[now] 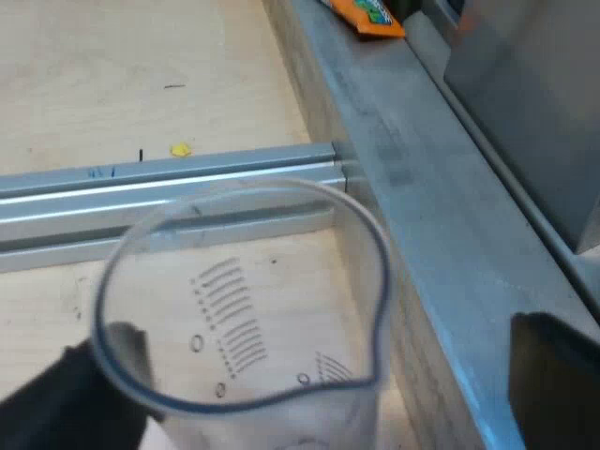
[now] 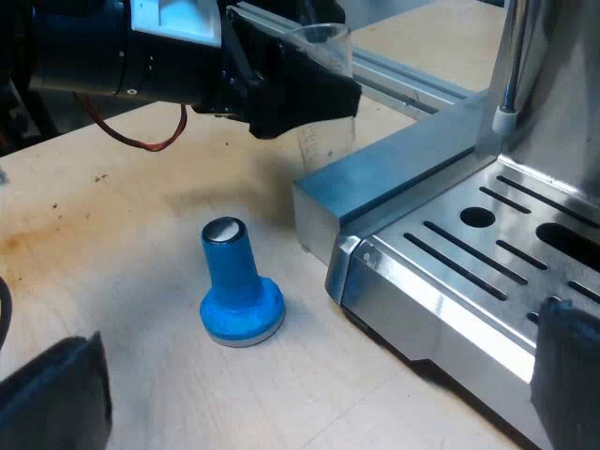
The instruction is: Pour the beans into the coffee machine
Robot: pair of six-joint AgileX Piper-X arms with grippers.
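Left gripper [image 1: 314, 361] is standing open around the measuring glass [image 1: 244, 300]. The glass is sitting between the two black fingers. Its rim is lying just beside one finger [image 1: 56, 403], and a plain gap is showing between it and the other. Cannot tell whether the near finger is touching the wall. The printed scale marks are facing the camera, and the wooden table [image 1: 94, 75] is showing through the clear wall. An aluminium rail [image 1: 169, 183] is running across the table just beyond the glass and meeting a grey metal block [image 1: 422, 178]. An orange packet [image 1: 370, 17] is lying at the block's far end.

In the right wrist view the glass is standing upright with the left arm's fingers around it, near the block's corner. The block is lying against the espresso machine [image 2: 562, 112]. Cannot tell whether the glass's base is resting on the table.

Right gripper [image 2: 314, 375] is hanging wide open and gripping nothing, over the table beside the machine's drip tray [image 2: 469, 262]. A blue tamper [image 2: 239, 291] is standing upright on the table between this gripper and the glass, apart from both.
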